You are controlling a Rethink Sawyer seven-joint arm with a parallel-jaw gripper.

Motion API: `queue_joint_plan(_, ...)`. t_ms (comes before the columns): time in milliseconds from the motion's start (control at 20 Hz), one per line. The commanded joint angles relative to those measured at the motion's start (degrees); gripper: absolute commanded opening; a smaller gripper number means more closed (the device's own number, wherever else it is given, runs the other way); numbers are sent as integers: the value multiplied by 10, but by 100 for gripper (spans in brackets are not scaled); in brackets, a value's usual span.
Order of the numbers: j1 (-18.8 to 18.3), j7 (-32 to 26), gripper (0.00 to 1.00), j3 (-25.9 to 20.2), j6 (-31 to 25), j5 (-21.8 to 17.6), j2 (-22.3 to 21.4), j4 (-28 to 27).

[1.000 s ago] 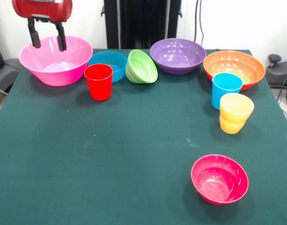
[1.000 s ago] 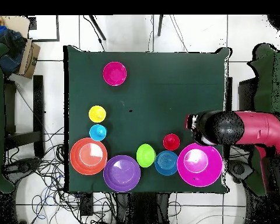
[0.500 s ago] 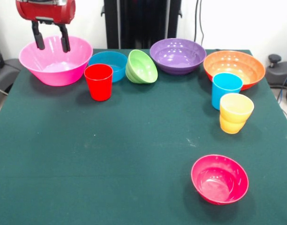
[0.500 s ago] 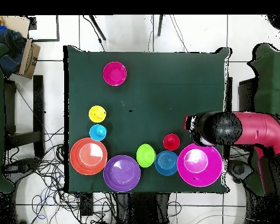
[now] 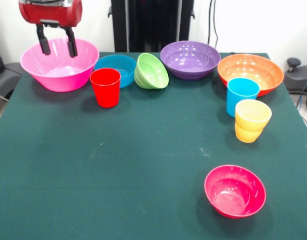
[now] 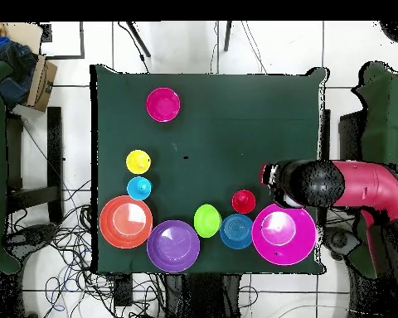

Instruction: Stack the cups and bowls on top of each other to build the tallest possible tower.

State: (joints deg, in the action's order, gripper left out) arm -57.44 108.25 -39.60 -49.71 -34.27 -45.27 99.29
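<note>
1. In the front view the gripper [image 5: 57, 44] hung at the upper left of the frame, its two black fingers [image 5: 43, 43] spread apart and holding nothing.
2. The fingers stood in front of the back wall of the large pink bowl [image 5: 59, 67], but high above the table on the near side of the bowl, not touching it.
3. The pink bowl sat upright at the upper left of the green table [image 5: 118, 160].
4. Just right of it stood the red cup [image 5: 105, 87], with the blue bowl [image 5: 118, 67] behind it.
5. The green bowl [image 5: 152, 71] leaned on its side beside the blue bowl, its opening turned toward the right.
6. The purple bowl [image 5: 190, 59] stood at the top centre, and the orange bowl [image 5: 250, 73] at the upper right.
7. In front of the orange bowl stood the sky-blue cup [image 5: 241, 96], and just in front of that the yellow cup [image 5: 251, 120].
8. The crimson bowl [image 5: 235, 191] sat alone at the lower right, well apart from the rest.
9. In the overhead view the red arm [image 6: 360, 184] reached in from the right edge, its dark end near the upper rim of the pink bowl [image 6: 283, 236] at the lower right of the table [image 6: 235, 124].
10. Nothing was stacked on anything else.
</note>
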Motion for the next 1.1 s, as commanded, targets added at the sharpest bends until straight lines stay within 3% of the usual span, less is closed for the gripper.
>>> queue_joint_plan(50, 4, -68, 100, -16, 35, 2, 38, 32)
queue_joint_plan(1100, 9, -68, 100, -8, 23, -2, 31, 29)
